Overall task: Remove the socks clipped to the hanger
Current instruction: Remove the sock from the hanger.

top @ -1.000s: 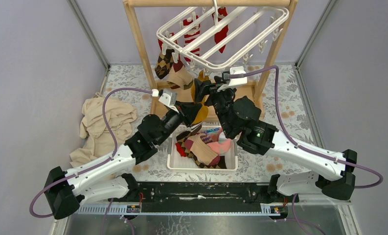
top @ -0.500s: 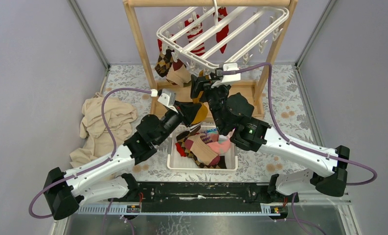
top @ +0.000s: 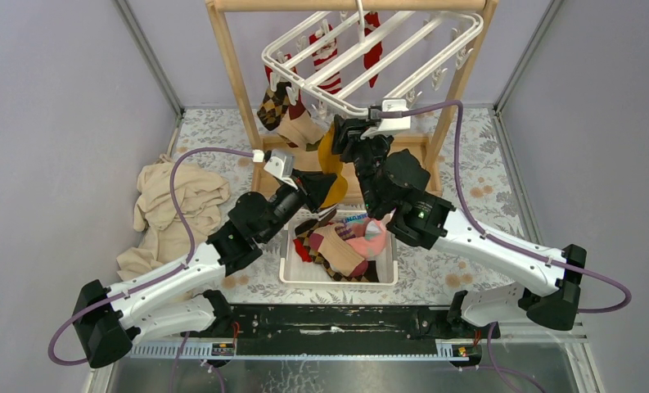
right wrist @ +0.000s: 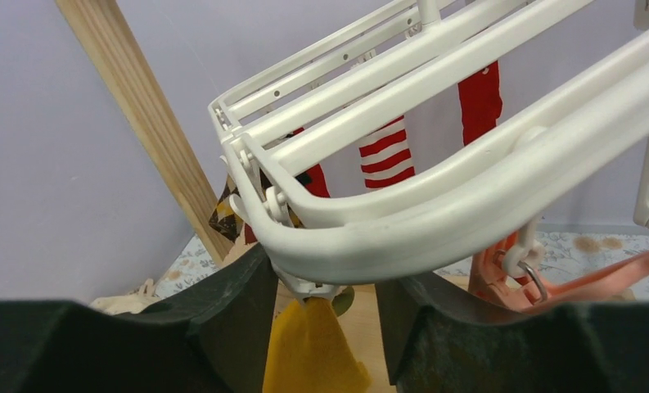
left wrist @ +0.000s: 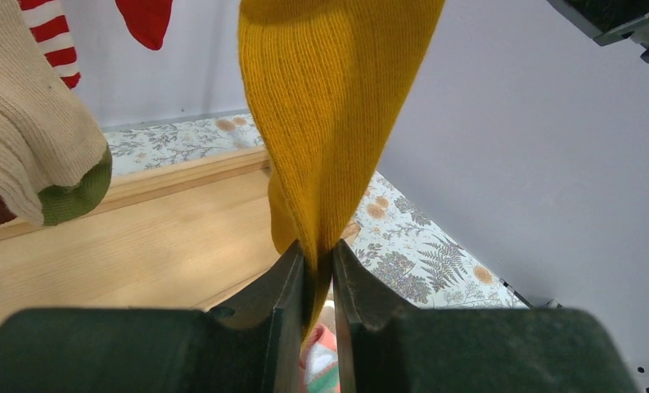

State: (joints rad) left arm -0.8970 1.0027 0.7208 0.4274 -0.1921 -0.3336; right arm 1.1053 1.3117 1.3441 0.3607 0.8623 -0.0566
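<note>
Pairs white shells on left arm (top: 165, 278) and right arm (top: 501, 250) with black joints. Trails purple cables (top: 173, 176). Shows one green light (top: 420, 214).

Materials and finishes. (a) yellow sock (left wrist: 329, 123): fine ribbed knit cloth, matt. (b) tan sock (left wrist: 26, 139): coarser ribbed knit cloth, matt and slightly fuzzy. (c) hanger (right wrist: 435, 205): smooth white plastic with a soft gloss. (d) rack (right wrist: 132, 123): pale wood, visible grain, low sheen. (e) left end effector (left wrist: 318, 254): dark, matt, plastic-looking. (f) surface (left wrist: 419, 246): matt covering printed with a floral pattern.

No legible text, brand or number in view, only a blue label with white print in the white bin.
</note>
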